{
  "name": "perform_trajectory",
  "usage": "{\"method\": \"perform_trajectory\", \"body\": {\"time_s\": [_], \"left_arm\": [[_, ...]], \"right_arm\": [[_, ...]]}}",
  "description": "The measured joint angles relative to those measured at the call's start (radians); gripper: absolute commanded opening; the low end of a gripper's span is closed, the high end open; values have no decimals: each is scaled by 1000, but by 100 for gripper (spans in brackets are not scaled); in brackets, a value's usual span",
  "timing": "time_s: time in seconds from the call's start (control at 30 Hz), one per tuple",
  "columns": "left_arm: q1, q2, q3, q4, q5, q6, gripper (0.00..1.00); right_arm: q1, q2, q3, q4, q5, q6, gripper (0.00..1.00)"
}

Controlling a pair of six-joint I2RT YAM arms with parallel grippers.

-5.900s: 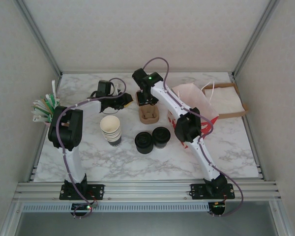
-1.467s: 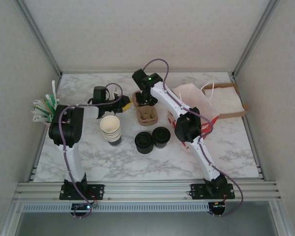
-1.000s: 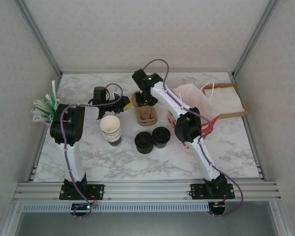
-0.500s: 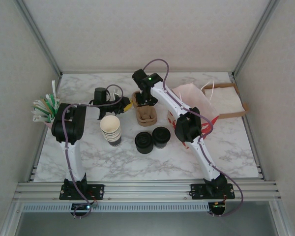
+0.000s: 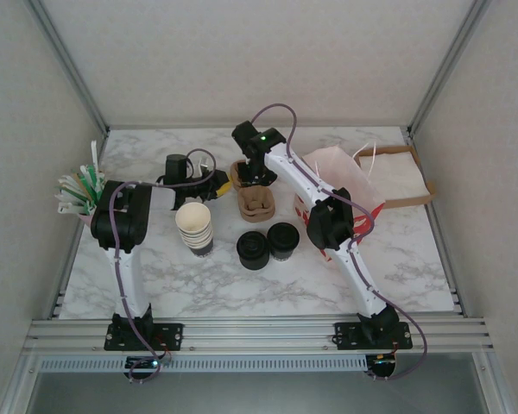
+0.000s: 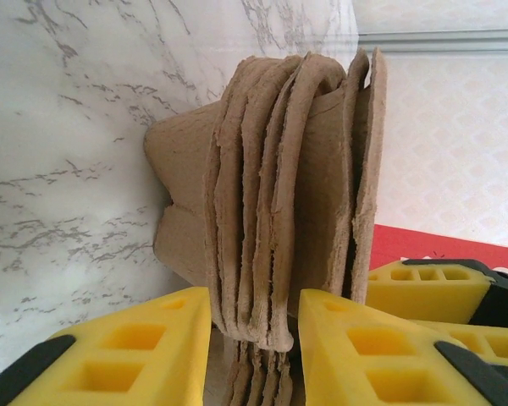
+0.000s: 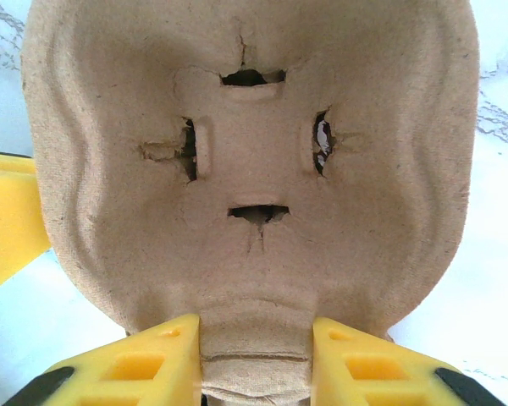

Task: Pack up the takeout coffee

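**Operator:** Currently, what does each pincer hold, and why?

**Technician:** The right pincer [image 7: 256, 355] is clamped on the narrow neck between the wells at the top of the pulp carrier [image 7: 254, 161] stack, with the slotted face turned toward its wrist camera. The left pincer [image 6: 254, 338] straddles the edge of the carrier stack [image 6: 279, 169]. Whether its fingers press the stack or stand just apart cannot be told. By judgement, one arm steadies the stack so that the other can separate one carrier.

**Operator:** Where is the takeout coffee?

**Technician:** The takeout coffee [image 5: 282, 239] stands upright on the tabletop [image 5: 414, 259], nearer the arm bases than the carriers. It is just beside the lid stack [image 5: 253, 250], and neither pincer touches it. The red-and-white bag [image 5: 341, 177] sits to its right, mouth open, presumably to receive the load.

**Operator:** Any readable markings?

**Technician:** None. No lettering is legible on the carrier, the cup or the bag.
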Motion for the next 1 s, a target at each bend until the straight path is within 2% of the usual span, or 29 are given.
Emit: {"method": "perform_trajectory", "body": {"time_s": [0.6, 1.0], "left_arm": [[4, 0, 0, 17, 3, -4, 36], [4, -3, -4, 16, 6, -3, 30]], "right_arm": [[0, 0, 0, 0, -4, 0, 33], [0, 0, 1, -1, -4, 0, 33]]}}
